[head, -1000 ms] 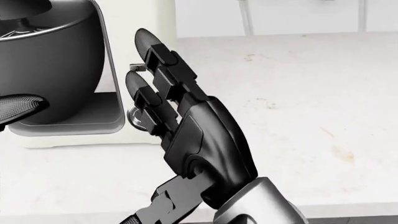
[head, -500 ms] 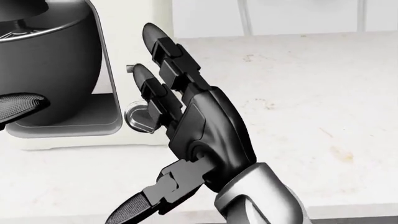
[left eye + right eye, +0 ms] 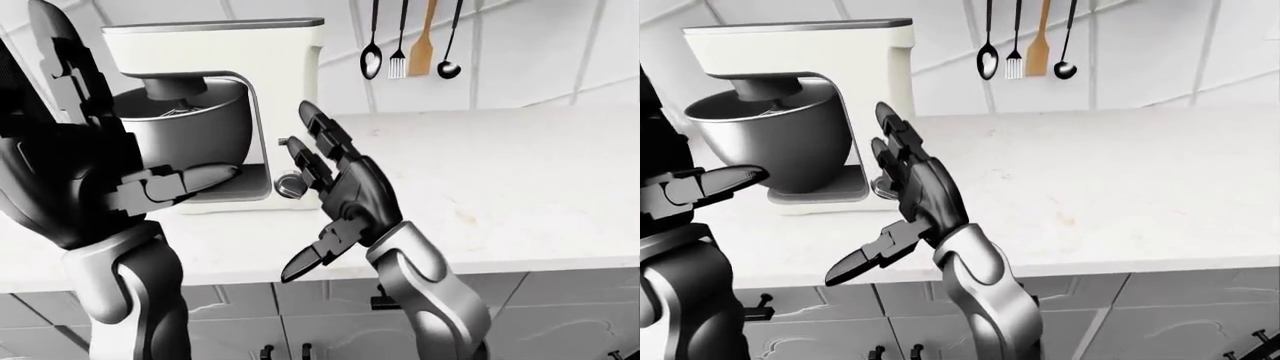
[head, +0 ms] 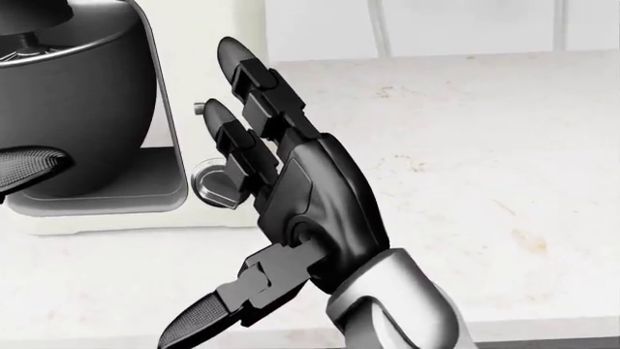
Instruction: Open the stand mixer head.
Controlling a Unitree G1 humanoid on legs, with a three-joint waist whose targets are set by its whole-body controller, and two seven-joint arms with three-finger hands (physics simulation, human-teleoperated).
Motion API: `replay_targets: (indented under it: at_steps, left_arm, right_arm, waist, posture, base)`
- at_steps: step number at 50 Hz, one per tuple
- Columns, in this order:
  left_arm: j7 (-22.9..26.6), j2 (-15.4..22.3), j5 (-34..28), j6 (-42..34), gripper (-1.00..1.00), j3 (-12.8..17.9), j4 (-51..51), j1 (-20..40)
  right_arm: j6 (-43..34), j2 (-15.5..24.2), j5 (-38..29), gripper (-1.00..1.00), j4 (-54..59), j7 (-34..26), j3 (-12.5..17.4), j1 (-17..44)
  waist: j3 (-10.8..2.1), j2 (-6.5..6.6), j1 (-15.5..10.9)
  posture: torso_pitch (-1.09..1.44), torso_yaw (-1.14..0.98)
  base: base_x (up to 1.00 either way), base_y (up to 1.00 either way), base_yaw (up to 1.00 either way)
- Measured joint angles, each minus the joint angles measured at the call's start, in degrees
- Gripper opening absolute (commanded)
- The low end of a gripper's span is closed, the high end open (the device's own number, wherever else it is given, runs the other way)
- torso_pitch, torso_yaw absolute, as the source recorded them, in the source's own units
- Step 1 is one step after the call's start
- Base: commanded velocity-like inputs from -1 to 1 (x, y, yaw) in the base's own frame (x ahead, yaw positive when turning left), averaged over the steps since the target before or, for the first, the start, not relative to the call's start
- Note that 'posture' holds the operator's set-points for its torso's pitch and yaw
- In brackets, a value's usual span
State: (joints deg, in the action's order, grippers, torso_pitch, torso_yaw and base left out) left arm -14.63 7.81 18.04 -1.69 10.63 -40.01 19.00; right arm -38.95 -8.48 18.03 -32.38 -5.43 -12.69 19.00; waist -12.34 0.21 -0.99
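Note:
A cream stand mixer stands on the counter at the left of the eye views, its head (image 3: pixel 215 49) down over a grey bowl (image 3: pixel 195 127). A round knob (image 4: pixel 213 183) and a small lever (image 4: pixel 200 109) sit on its right side. My right hand (image 3: pixel 312 184) is open with fingers spread upward and the thumb pointing down-left. It stands just right of the mixer's side, its fingers (image 4: pixel 254 87) in front of the knob and lever; I cannot tell if they touch. My left hand (image 3: pixel 105 142) is open and raised at the left, its thumb (image 3: pixel 200 178) in front of the bowl.
The white marbled counter (image 3: pixel 520 165) stretches to the right of the mixer. Several utensils (image 3: pixel 405 45) hang on the tiled wall above it. Grey cabinet doors (image 3: pixel 320 300) run below the counter edge.
My right hand's thumb has moved up and to the left. The hand has shifted slightly up, its fingertips a little to the right. The mixer head has not moved.

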Motion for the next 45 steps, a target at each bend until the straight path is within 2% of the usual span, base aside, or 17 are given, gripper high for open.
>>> replay_targets:
  at_steps: [21, 45]
  left_arm:
    - [-0.1, 0.5, 0.4, 0.0, 1.0, 0.6, 0.3, 0.3]
    - [-0.3, 0.8, 0.7, -0.2, 1.0, 0.8, 0.1, 0.3]
  right_arm:
    - [2.8, -0.7, -1.4, 1.0, 4.8, -1.6, -0.1, 0.8]
    - [6.6, -0.8, -2.9, 1.0, 11.8, -3.8, 1.9, 3.6]
  waist:
    - [0.05, 0.14, 0.0]
    - [0.12, 0.26, 0.0]
  posture:
    - [-0.25, 0.0]
    - [-0.25, 0.0]
  base:
    - [0.0, 0.0, 0.0]
    - [0.0, 0.0, 0.0]
